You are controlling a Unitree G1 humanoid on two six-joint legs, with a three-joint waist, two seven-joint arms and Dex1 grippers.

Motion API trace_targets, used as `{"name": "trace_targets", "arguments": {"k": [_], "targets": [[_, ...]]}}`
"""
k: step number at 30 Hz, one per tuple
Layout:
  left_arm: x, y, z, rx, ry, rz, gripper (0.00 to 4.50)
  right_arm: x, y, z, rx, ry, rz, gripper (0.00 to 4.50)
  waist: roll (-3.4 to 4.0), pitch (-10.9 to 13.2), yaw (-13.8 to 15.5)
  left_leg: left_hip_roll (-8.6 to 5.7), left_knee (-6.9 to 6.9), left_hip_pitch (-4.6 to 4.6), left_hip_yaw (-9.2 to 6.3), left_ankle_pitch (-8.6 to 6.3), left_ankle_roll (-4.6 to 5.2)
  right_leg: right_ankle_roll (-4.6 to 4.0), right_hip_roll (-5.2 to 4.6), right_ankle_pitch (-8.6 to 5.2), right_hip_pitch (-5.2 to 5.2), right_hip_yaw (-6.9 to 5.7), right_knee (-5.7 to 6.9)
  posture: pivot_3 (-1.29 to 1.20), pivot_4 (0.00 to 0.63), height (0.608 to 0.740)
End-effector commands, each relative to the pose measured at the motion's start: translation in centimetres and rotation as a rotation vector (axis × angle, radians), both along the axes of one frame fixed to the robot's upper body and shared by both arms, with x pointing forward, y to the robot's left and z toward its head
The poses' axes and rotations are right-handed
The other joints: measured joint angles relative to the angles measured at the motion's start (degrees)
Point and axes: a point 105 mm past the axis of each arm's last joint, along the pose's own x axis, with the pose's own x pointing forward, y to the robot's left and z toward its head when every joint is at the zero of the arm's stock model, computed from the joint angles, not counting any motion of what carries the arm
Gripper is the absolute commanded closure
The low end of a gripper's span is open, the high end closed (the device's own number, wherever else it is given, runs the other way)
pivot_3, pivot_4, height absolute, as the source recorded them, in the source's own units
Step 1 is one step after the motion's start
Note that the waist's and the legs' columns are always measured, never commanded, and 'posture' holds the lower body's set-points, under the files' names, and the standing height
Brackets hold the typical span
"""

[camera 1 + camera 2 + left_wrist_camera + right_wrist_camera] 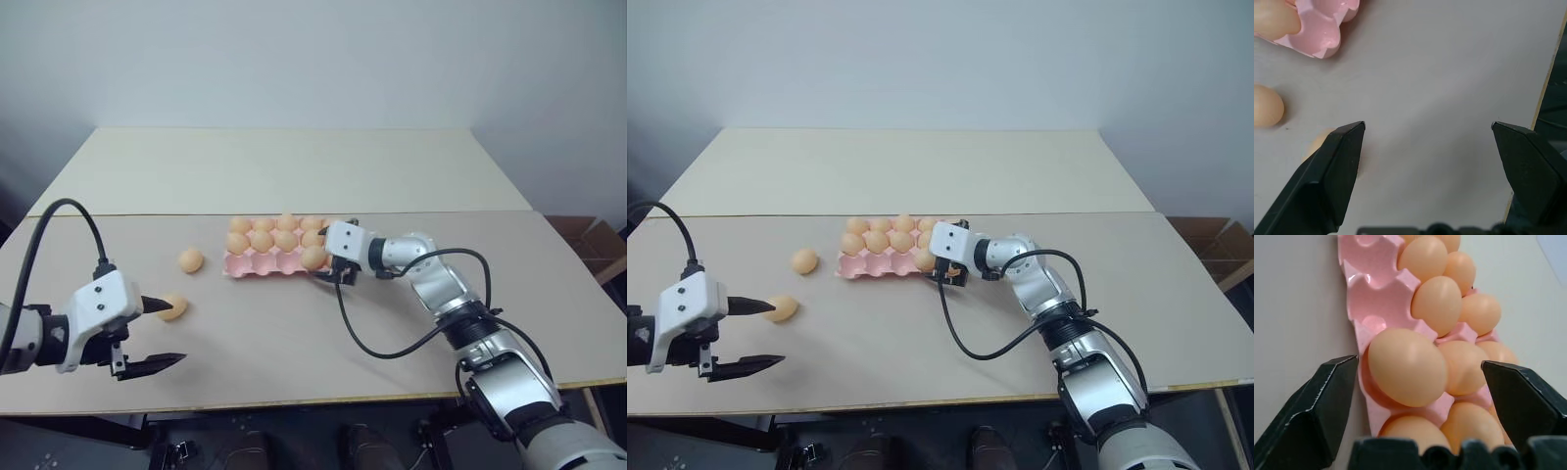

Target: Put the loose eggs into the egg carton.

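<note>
The pink egg carton (pixel 257 262) lies mid-table with several eggs in its cups. My right gripper (pixel 1419 361) is open at the carton's right end, its fingers standing apart on either side of an egg (pixel 1408 367) seated in a front cup. Two loose eggs rest on the table left of the carton: one (pixel 190 259) nearer it, the other (pixel 173 307) closer to me. My left gripper (pixel 165 334) hovers open with one fingertip (pixel 157 305) beside the egg closer to me, which its finger half hides in the left wrist view.
The table's front edge (pixel 294 401) runs close below both arms. A second pale table (pixel 284 166) adjoins at the back. A cardboard box (pixel 596 245) stands off the right side. Black cables (pixel 392 348) loop from the right arm over the table.
</note>
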Motion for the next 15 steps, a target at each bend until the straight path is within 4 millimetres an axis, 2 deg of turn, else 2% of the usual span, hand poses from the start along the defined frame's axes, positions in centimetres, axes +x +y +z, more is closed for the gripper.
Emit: {"name": "trace_targets", "arguments": {"k": [1, 4, 7, 15], "targets": [[0.2, -0.3, 0.4, 0.006, -0.026, -0.019, 0.0, -0.4, -0.6, 2.6, 0.045, -0.073, 0.0, 0.01, 0.0, 0.0, 0.01, 0.0, 0.0, -0.01, 0.0, 0.0, 0.0, 0.05, 0.0, 0.03, 0.0, 0.0, -0.01, 0.0, 0.15, 0.74], [0.2, -0.5, 0.5, 0.001, -0.03, -0.025, 0.0, -1.2, -2.5, 3.4, 0.053, -0.085, 0.005, 0.01, 0.01, 0.01, 0.35, 0.0, 0.0, -0.03, 0.0, 0.0, 0.0, 0.05, -0.02, 0.03, 0.0, -0.02, -0.03, 0.0, 0.15, 0.74], [0.4, -0.8, 0.6, -0.004, -0.036, -0.034, 0.0, -1.8, -5.2, 4.0, 0.043, -0.08, -0.032, 0.01, 0.01, 0.01, 0.54, -0.04, 0.0, -0.07, 0.0, 0.0, 0.0, 0.04, -0.08, 0.0, 0.01, -0.04, -0.1, 0.0, 0.15, 0.74], [0.9, -1.5, 0.5, -0.019, -0.04, -0.063, 0.0, -2.4, -12.2, 2.9, -0.098, -0.002, -0.134, 0.01, 0.01, 0.01, 0.06, -0.01, 0.0, 0.07, 0.04, 0.0, 0.0, -0.14, -0.01, -0.1, 0.03, 0.02, -0.03, 0.0, 0.15, 0.74]]}}
